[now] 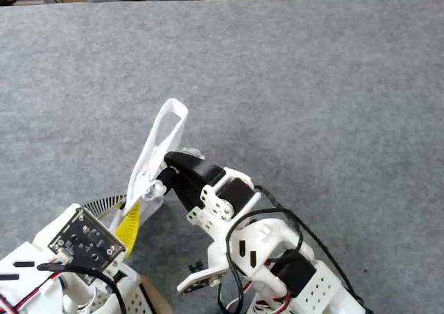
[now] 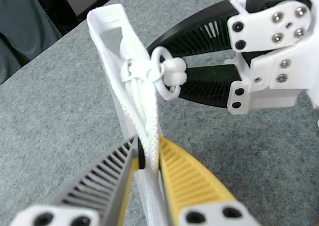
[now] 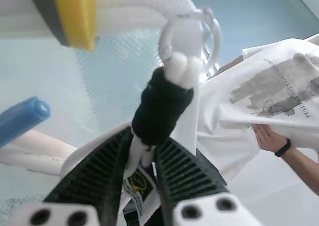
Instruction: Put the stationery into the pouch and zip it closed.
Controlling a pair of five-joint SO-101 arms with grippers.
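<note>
At the near left, the left arm [image 1: 35, 265] is cut off by the picture's edge, and its wrist is partly covered by a circuit board [image 1: 87, 239]. The left gripper [image 2: 148, 152] is clenched, one grey finger and one yellow, on the near end of the pouch [image 2: 142, 106]. That end is hidden between the fingers. The pouch is held up on edge over the grey table [image 1: 312, 85], slanting toward the far right. Whether its lower edge touches the table cannot be told.

The zip is drawn together from the left gripper up to the slider. Past the slider, toward the far end, the mouth is seen gaping. Through the mesh wall a blue pen [image 3: 22, 117] and pale sticks [image 3: 30, 147] are made out, all cut off at the picture's edge.

Just right of the pouch, the zipper pull [image 2: 175, 70], a wire ring with a white bead, is grasped by the right gripper [image 3: 145, 146]. A black piece under the bead is pinched between the black fingers, and what it is cannot be made out. The right arm [image 1: 277, 258] is cut off at the near right.
</note>
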